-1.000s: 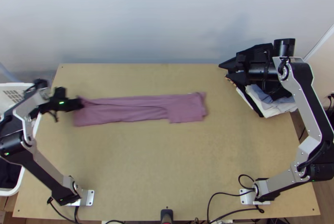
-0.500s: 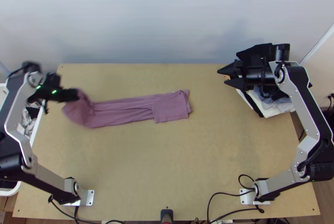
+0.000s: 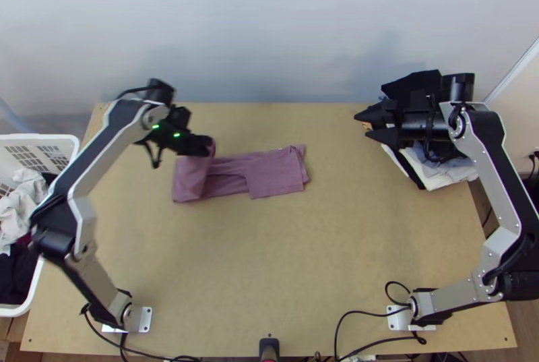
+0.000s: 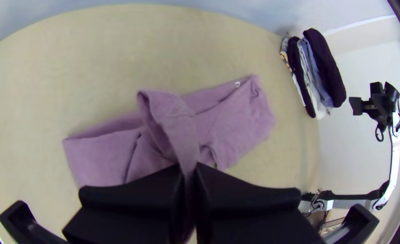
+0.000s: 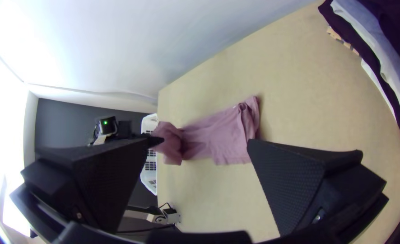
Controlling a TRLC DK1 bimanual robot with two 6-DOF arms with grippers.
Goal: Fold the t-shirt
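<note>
Left gripper (image 3: 206, 146): fingers pressed together on one end of the shirt (image 3: 276, 174), cloth pinched between them and raised off the table (image 3: 269, 261). From there the held part drops toward the bases and doubles back over the strip; the rest lies flat to the gripper's right, slightly to its near side. Long axis: roughly crosswise, running from beneath the left gripper toward the right arm's side, already narrowed into a strip. The left gripper is clearly the nearer one. Right gripper (image 3: 362, 123): fingers well apart, nothing between them, beyond the strip's free end and farther from the bases, beside the pile (image 3: 434, 172). Judged step: shortening the strip lengthwise, partly done. Next move should carry the held end rightward along that axis, then lower it; drifting off axis would probably skew the fold or drag the lower layer.
</note>
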